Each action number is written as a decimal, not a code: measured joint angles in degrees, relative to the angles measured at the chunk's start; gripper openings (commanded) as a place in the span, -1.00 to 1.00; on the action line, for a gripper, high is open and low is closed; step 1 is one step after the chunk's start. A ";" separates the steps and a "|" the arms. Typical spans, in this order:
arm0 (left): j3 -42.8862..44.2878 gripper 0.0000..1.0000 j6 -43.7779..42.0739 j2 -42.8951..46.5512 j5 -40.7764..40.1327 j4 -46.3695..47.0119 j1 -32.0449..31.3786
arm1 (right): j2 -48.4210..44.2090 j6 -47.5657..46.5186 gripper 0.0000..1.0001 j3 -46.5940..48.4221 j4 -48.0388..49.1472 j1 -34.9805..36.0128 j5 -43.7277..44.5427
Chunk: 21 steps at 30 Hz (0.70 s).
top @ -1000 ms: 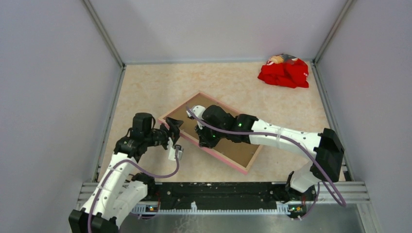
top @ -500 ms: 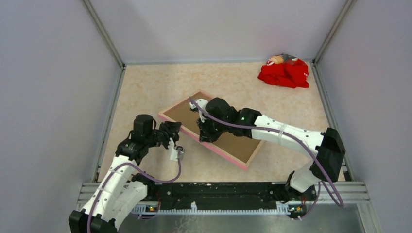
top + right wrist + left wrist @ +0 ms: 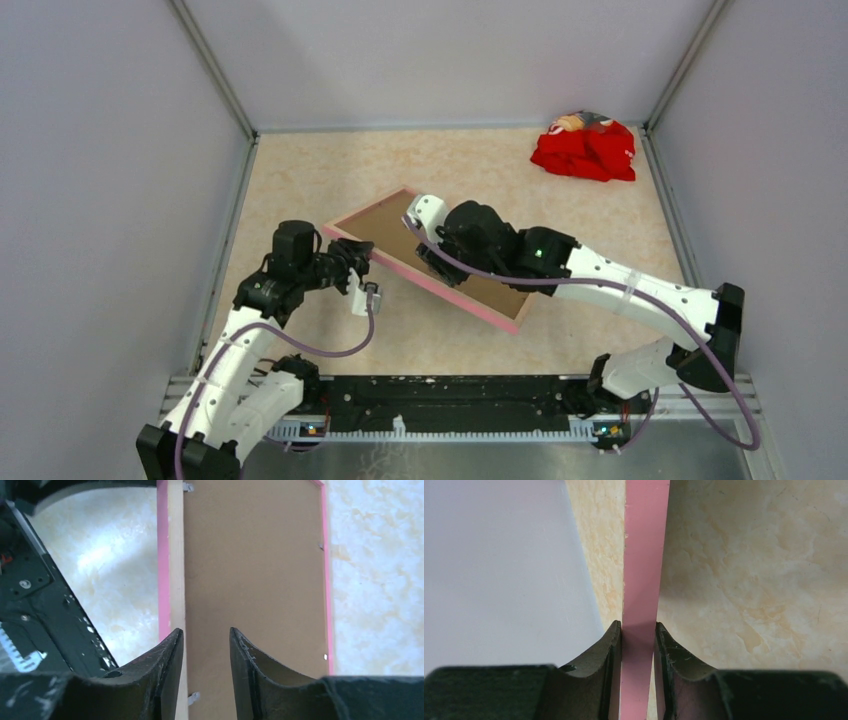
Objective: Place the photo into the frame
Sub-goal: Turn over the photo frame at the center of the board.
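The frame (image 3: 440, 291) is held back-up above the middle of the table, with pink edges and a pale wood rail (image 3: 176, 555). A brown backing board (image 3: 385, 222) fills it. My left gripper (image 3: 362, 257) is shut on the frame's pink edge (image 3: 645, 555) near the left corner, one finger on each side. My right gripper (image 3: 206, 635) hovers open just above the backing board (image 3: 255, 560), beside the wood rail, with nothing between its fingers. The photo is out of view.
A crumpled red cloth (image 3: 585, 148) lies in the far right corner. Grey walls enclose the beige table on three sides. The left arm's black body (image 3: 40, 605) sits close to the frame's left side.
My left gripper has closed on the frame's edge. My right gripper has opened and risen over the board.
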<state>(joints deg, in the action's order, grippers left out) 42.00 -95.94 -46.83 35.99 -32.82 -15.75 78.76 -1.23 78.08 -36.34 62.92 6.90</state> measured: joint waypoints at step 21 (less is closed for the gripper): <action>5.18 -0.69 3.06 -1.77 0.57 -5.40 0.00 | 1.29 -10.80 0.41 -0.76 -3.69 9.60 13.00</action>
<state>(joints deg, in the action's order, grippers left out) 47.18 -92.88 -48.60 36.56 -38.22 -15.75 80.05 -12.03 77.32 -40.03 72.51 19.90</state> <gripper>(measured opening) 0.311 0.702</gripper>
